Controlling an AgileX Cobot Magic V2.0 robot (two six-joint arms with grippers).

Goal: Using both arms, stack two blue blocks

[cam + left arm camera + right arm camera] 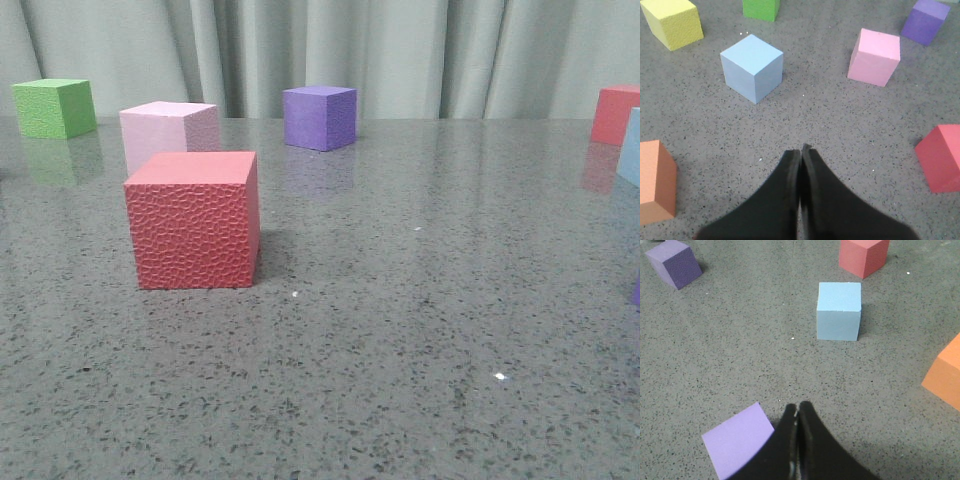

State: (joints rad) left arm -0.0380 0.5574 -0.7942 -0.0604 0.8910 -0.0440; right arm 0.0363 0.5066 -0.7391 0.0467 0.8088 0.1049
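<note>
One pale blue block (pixel 752 66) rests on the speckled grey table, well ahead of my left gripper (pixel 801 149), which is shut with nothing between its dark fingers. The other blue block (pixel 839 311) sits ahead of my right gripper (pixel 797 407), also shut and empty. In the front view only a sliver of a blue block (pixel 631 148) shows at the right edge. Neither arm appears in the front view.
A big red cube (pixel 194 220) stands front left, with a pink cube (pixel 168 133), a green cube (pixel 55 107) and a purple cube (pixel 319 116) behind. Yellow (pixel 673 22) and orange (pixel 655 181) cubes lie to the left of the left gripper. A lilac cube (pixel 737 442) lies beside the right fingers, an orange cube (pixel 945 375) off to the side.
</note>
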